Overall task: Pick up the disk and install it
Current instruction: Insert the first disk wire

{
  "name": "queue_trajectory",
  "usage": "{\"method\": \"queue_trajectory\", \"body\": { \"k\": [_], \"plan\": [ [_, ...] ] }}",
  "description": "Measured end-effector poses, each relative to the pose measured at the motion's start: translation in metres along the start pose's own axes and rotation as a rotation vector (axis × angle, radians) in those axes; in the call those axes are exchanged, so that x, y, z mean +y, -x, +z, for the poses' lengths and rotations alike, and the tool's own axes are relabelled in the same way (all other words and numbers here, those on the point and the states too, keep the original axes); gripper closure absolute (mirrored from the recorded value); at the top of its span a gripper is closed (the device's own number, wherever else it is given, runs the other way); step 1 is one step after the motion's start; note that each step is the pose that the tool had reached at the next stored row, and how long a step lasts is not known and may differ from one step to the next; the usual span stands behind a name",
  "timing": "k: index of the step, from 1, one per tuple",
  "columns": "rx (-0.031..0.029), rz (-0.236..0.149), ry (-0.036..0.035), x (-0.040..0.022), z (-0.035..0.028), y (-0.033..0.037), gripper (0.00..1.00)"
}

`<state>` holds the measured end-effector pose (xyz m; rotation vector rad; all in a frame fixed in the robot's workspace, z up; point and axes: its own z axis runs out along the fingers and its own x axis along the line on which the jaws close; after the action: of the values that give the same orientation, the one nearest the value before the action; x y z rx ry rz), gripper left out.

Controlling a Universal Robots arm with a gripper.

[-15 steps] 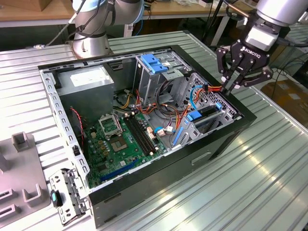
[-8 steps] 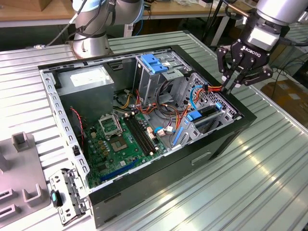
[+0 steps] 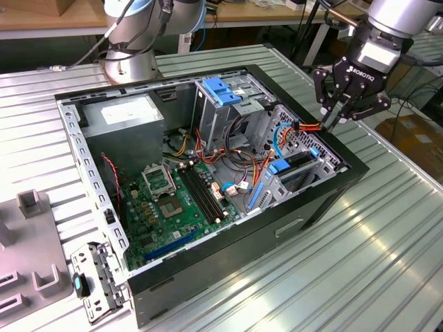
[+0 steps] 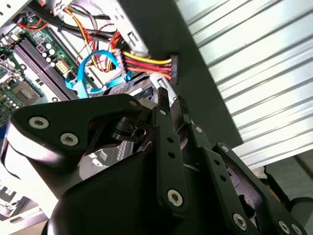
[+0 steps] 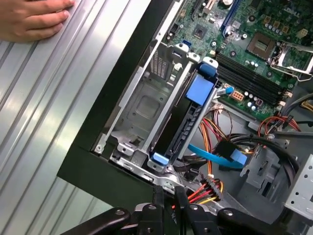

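**Exterior view.**
- My gripper (image 3: 331,119): fingers drawn together to a point, nothing in them. It hangs over one corner of the open computer case (image 3: 315,207). The case lies on its side on the ribbed worktop (image 3: 387,235), so its interior faces up to me.
- The disk (image 3: 297,161): just below my fingertips and a little inward, standing on edge in the drive cage with blue rails at either end. I judge it already seated rather than waiting to be lifted.
- Red, yellow and orange wires (image 3: 308,126): right beside my fingertips, between them and the cage.

**Second wrist view.**
- Gripper (image 4: 169,98): closed or all but closed, empty.
- Power connector (image 4: 156,66): just ahead of the tips. Its end looks free, though I cannot be sure.
- Blue data cable (image 4: 93,66): looped farther ahead.

**First wrist view.**
- Gripper (image 5: 169,191): tips nearly touching, holding nothing.
- Drive cage (image 5: 142,107): directly ahead of the tips, two slots side by side. One slot is bare metal. The other holds the disk (image 5: 188,129), a dark edge between blue rails that guide and latch it.
- A person's hand (image 5: 29,19): flat on the worktop, well away from me, outside the case and clear of my reach.
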<state>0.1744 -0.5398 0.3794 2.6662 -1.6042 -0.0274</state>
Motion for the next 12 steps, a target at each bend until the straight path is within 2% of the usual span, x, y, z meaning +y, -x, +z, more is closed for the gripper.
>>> {"method": "queue_trajectory", "body": {
  "k": [2, 4, 5, 8, 12],
  "plan": [
    [0.0000, -0.003, 0.0000, -0.0084, 0.0018, -0.0018, 0.76],
    [0.0004, -0.007, 0.0001, -0.0117, 0.0025, -0.0016, 0.75],
    [0.0003, -0.012, 0.0000, -0.0124, 0.0028, -0.0012, 0.69],
    [0.0012, -0.043, -0.0001, -0.0128, 0.0036, -0.0009, 0.69],
    [0.0041, -0.122, -0.0001, -0.0132, 0.0081, -0.0007, 0.69]
  ]
}}
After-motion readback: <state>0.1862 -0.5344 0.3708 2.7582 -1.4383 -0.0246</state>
